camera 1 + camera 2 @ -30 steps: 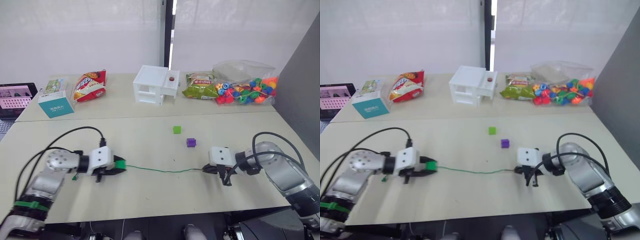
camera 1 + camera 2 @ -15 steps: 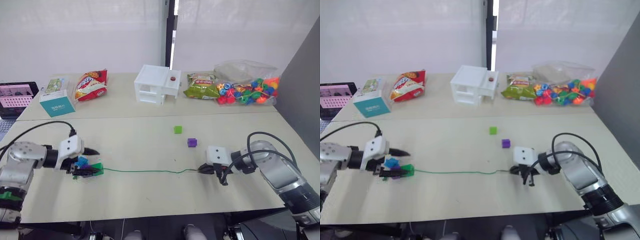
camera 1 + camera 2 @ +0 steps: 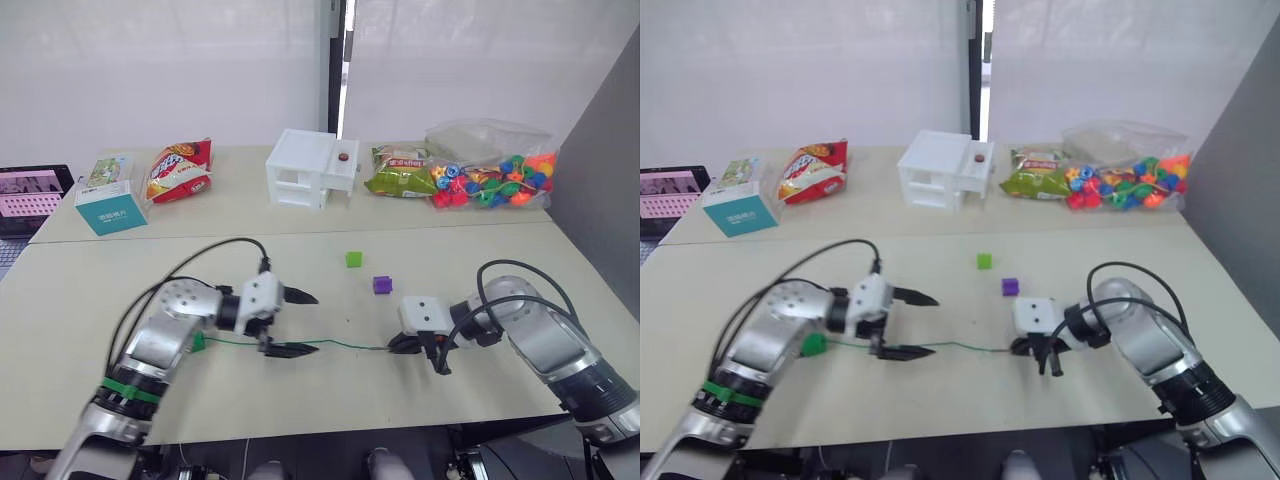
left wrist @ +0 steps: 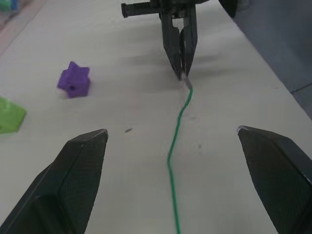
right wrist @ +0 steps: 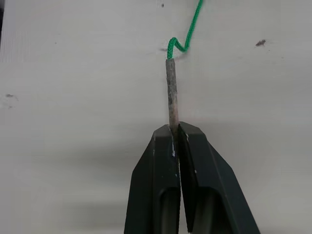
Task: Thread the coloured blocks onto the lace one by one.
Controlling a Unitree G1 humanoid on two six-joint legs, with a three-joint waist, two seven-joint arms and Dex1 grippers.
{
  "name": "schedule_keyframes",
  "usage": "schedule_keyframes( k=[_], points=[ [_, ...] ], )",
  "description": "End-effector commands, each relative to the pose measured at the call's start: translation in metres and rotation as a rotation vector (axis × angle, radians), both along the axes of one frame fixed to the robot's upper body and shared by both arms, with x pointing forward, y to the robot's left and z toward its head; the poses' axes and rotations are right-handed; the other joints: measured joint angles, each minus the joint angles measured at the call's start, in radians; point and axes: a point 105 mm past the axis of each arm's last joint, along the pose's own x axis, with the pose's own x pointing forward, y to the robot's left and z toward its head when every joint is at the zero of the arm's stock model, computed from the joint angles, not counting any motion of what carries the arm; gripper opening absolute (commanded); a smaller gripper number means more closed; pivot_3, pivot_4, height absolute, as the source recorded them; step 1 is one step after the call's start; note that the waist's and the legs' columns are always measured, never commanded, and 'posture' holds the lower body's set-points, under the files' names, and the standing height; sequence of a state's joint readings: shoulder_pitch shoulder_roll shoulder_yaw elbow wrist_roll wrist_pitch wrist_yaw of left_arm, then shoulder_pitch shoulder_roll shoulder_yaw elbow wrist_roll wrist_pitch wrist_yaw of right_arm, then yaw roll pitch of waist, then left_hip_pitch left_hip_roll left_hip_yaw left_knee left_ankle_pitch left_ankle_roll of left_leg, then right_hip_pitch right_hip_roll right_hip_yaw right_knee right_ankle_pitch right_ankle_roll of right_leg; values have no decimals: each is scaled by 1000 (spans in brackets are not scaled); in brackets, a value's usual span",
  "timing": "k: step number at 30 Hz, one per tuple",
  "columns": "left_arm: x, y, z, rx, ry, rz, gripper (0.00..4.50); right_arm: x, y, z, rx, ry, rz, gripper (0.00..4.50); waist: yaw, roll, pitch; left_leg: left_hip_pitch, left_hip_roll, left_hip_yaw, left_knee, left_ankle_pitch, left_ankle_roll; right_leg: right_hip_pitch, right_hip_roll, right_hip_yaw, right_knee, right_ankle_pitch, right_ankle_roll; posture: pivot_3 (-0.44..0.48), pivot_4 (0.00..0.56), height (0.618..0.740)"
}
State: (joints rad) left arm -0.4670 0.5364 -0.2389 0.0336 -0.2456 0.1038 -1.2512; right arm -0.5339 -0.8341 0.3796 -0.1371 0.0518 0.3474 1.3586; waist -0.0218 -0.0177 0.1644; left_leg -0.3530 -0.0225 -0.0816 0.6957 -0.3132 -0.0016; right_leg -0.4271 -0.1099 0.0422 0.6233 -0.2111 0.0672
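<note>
Lace (image 3: 345,345) lay along the bench (image 3: 300,400); our right gripper (image 5: 174,127) pinched its stiff tip, left gripper (image 3: 300,322) gaped wide astride it. We judged the tip needed steady holding.

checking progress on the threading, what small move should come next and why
Probably send the open left claw to the lace tip at the right claw, to take hold of it there. The right claw is shut on the lace tip, ready to hand it over.
</note>
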Motion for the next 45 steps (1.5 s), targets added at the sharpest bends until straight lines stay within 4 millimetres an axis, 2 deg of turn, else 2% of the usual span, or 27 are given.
schedule_keyframes(
  k=[1, 2, 5, 7, 9, 14, 17, 21, 29, 30, 36, 44, 45],
  points=[
    [1, -23, -19, -43, 30, 13, 4479, -5, 9, 5, -3, -6, 40, 0, 5, 0, 0, 0, 0, 0, 0, 0, 0, 1, 0, 0, -1, 0, 0, 0, 150, 740],
    [1, -27, -27, -25, 24, 11, 4479, -5, 10, 5, -5, -4, 40, 0, 7, 0, 0, 0, 0, 0, 1, 0, 0, 1, 0, 0, -1, 0, 0, 0, 150, 740],
    [1, -50, -28, -99, 34, 4, 4479, -5, 10, 2, -17, 0, 40, 0, 9, 0, 0, 0, -1, 0, 1, 0, 0, 1, 0, 0, -6, 0, 0, 0, 150, 740],
    [-3, -58, -37, -64, 25, -24, 4479, -5, 10, 1, -21, 1, 37, 0, 10, 0, 0, -1, -1, 0, 1, 0, -1, 2, -1, 0, -7, 0, 0, 0, 150, 740],
    [-5, -63, -43, -38, 18, -38, 4479, -5, 9, 1, -25, 0, 34, 0, 10, 0, 0, -1, -1, 0, 1, 0, -1, 2, -1, 0, -9, 0, 0, 0, 150, 740],
    [-4, -67, -44, -52, 18, -25, 4479, -5, 9, 0, -25, -3, 23, 0, 9, 0, 0, 0, -1, 0, 0, 0, -1, 2, 0, 0, -8, 0, 0, 0, 150, 740],
    [-7, -64, -45, -54, 23, -24, 3692, -5, 8, -1, -26, -3, 17, 0, 9, 0, 0, 0, -1, 0, 0, 0, -1, 2, -1, 0, -9, 0, 0, 0, 150, 740],
    [-8, -63, -46, -59, 31, -15, 2393, -4, 8, -1, -26, -1, 10, 0, 9, 0, 0, 0, -1, 0, 0, 0, -1, 2, -1, 0, -9, 0, 0, 0, 150, 740],
    [-10, -67, -46, -77, 46, -12, 2393, -2, 7, 0, -28, -6, 6, 0, 10, 0, 0, 0, -1, 0, 1, 0, -1, 2, -1, 0, -9, 0, 0, 0, 150, 740],
    [-11, -67, -46, -80, 51, -15, 1879, -3, 7, 0, -28, -4, 7, 0, 10, 0, 0, 0, -1, 0, 1, 0, -1, 2, -1, 0, -9, 0, 0, 0, 150, 740],
    [-12, -68, -46, -84, 55, -20, 23, -6, 7, -4, -35, 6, 7, 0, 10, 0, 0, 0, -1, 0, 1, 0, -1, 2, -1, 0, -9, 0, 0, 0, 150, 740],
    [-12, -66, -45, -88, 54, -15, 23, -6, 3, -5, -42, 21, -71, 0, 10, 0, 0, 0, -1, 0, 0, 0, -1, 2, -1, 0, -9, 0, 0, 0, 150, 740],
    [-12, -66, -45, -88, 54, -15, 7, -6, 4, -3, -28, 22, -86, 327, 10, 0, 0, 0, -1, 0, 0, 0, -1, 2, -1, 0, -9, 0, 0, 0, 150, 740]
  ],
)
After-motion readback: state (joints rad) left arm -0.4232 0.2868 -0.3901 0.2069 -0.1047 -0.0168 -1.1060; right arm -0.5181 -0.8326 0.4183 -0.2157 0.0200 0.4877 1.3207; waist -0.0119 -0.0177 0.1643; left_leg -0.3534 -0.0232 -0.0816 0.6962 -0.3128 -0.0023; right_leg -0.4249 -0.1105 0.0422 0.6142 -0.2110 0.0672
